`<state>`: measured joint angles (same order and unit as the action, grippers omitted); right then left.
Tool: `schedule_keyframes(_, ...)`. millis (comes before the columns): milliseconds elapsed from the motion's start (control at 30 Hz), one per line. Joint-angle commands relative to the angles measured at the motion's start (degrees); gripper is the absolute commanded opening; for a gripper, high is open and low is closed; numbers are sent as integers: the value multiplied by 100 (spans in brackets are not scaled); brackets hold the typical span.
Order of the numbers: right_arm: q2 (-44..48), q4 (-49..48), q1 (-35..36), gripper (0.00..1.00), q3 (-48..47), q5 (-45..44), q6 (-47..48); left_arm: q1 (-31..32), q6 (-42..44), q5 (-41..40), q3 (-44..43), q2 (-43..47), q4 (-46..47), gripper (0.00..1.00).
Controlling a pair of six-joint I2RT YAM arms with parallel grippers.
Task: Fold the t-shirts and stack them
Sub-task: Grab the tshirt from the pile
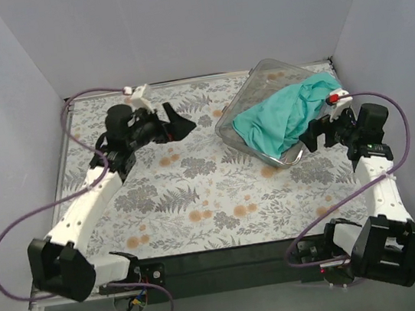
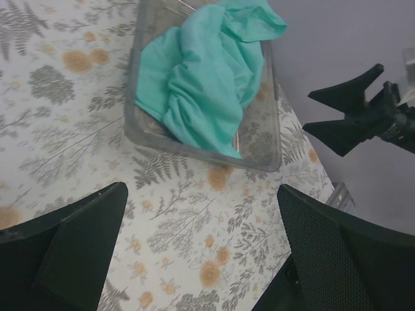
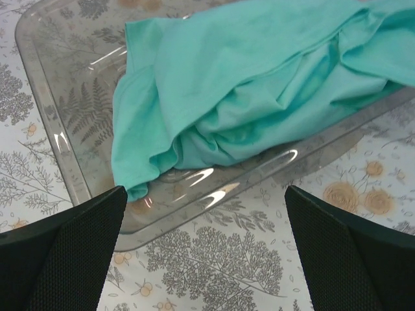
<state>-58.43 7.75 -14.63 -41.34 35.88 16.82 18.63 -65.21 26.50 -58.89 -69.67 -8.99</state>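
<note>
T-shirt (image 1: 283,118), teal-green and crumpled, lies in a loose heap inside a clear plastic tray (image 1: 229,131). It lies straight ahead of the right end effector (image 1: 318,129) and a short way ahead of the left end effector (image 1: 179,121). In the right wrist view the cloth (image 3: 259,84) lies across the tray's middle and up against its near wall. One folded edge hangs down toward the near wall of the tray (image 3: 71,97), and the bare floor of the tray shows on the left.

The right end effector (image 3: 206,214) has its two fingers spread wide apart with nothing between them. They sit just short of the tray's near rim, over the counter. Whether they touch the tray I cannot tell.

The left end effector (image 2: 202,194) also has its fingers wide apart and holds nothing. It is above the fern-and-flower pattern of the counter, just left of the tray. From its wrist camera the tray (image 2: 194,152) lies ahead with the t-shirt (image 2: 201,71) bunched inside. The right end effector (image 2: 310,111) shows beyond the tray's right side, black fingers splayed.

Purple cables (image 1: 4,246) loop out from both arms.
</note>
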Motion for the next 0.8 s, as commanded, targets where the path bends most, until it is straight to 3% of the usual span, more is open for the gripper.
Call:
schedule_keyframes(0,-195,192,-469,97,73,1176,-30,754,26,-636,-1111,-1090,-304,93)
schedule_keyframes(200,60,201,-540,98,328,1142,14,1888,263,-1199,-2879,-3381,-733,89)
schedule_keyframes(467,87,192,-734,98,346,1255,-56,2751,501,-2374,-6488,-6206,-1894,81)
schedule_keyframes(667,122,192,-813,98,329,1264,-100,2883,474,-2879,-7346,-7366,-1861,77)
schedule_keyframes(733,122,192,-822,98,320,1255,-109,2900,448,-2721,-7583,-7543,-1790,64)
schedule_keyframes(767,113,192,-831,98,311,1246,-109,2909,439,-2677,-7654,-7640,-1773,42)
